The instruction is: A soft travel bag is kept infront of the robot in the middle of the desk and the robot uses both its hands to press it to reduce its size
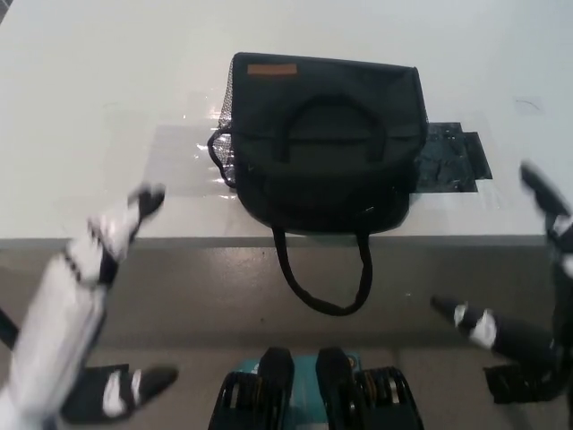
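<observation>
The black soft travel bag (322,143) lies flat in the middle of the white desk (89,90), with an orange label at its far left corner. One carry handle arches over its top; the other strap (322,291) hangs over the desk's front edge. My white left hand (89,260), blurred by motion, is raised at the desk's front edge, left of the bag and apart from it, fingers spread. My black right hand (528,340) is up at the picture's right edge, also open and clear of the bag.
A black patch (452,157) sticks to the desk just right of the bag. Shiny clear film (179,161) lies on the desk to the bag's left. The desk's front edge runs across the picture just below the bag.
</observation>
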